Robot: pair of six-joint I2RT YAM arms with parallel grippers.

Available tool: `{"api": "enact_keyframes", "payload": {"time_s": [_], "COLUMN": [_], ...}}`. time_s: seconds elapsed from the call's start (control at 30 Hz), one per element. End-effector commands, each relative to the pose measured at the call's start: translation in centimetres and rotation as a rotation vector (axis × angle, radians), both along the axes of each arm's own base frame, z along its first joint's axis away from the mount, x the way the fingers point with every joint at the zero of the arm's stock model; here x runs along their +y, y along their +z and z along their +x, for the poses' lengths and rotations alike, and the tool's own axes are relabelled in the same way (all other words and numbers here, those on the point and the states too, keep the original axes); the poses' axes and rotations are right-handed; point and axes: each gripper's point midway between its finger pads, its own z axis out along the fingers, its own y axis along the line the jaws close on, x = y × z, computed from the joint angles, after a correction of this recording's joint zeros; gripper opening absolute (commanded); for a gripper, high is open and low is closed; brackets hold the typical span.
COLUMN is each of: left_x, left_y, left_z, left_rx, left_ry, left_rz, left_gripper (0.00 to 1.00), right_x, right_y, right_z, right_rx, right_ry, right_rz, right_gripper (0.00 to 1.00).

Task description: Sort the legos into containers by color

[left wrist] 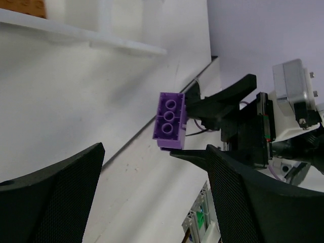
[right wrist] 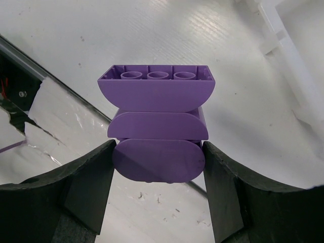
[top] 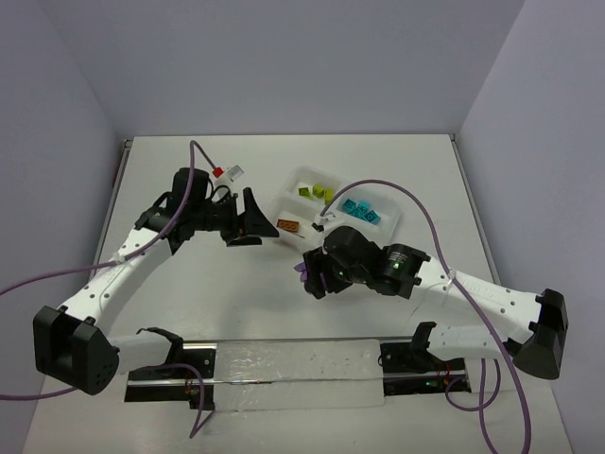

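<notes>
Bright, even light fills the white desk (top: 397,165); shadows on it are soft and faint. No wide-angle distortion bulges the purple lego (right wrist: 157,126).

Mostly hidden behind the right gripper (top: 306,280) from above: purple lego stack (top: 301,270), only a sliver showing. Cropped by the left wrist view's top edge: white tray (left wrist: 126,45) and orange brick (left wrist: 23,7). Same tray clipped at the right wrist view's upper-right corner. Too small overhead to count: green bricks (top: 317,192), teal bricks (top: 359,210).
</notes>
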Motion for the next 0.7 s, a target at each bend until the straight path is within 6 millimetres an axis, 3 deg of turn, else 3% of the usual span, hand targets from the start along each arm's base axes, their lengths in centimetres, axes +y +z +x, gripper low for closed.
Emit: {"api": "enact_keyframes", "payload": {"time_s": [0.0,0.37,0.53,0.67], "left_x": [-2.7,-6.2,-7.8,-8.8], "left_y": [1.7,-0.3,-2.1,-1.9], "left_z": [-1.5,-3.5,-2.8,-3.1], "left_rx": [-0.023,0.049,0.07,0.075], "left_ry": [-0.127,-0.208,-0.231,-0.27], "left_rz": [-0.125,-0.16,-0.171,-0.189], "left_gripper": [0.88,0.87,0.83,0.8], "right_x": [1.1,1.4,1.6,1.5], "right_y": [2.2,2.5,2.5,2.5], "right_z": [0.4,0.2,0.3,0.4], "right_rx": [-0.057,-0.058,-0.068,-0.071], "right_ry": [0.035,0.047,0.056,0.049], "right_rz": [0.035,0.044,0.034,0.03], "right_gripper": [0.38,0.38,0.38,0.38]}}
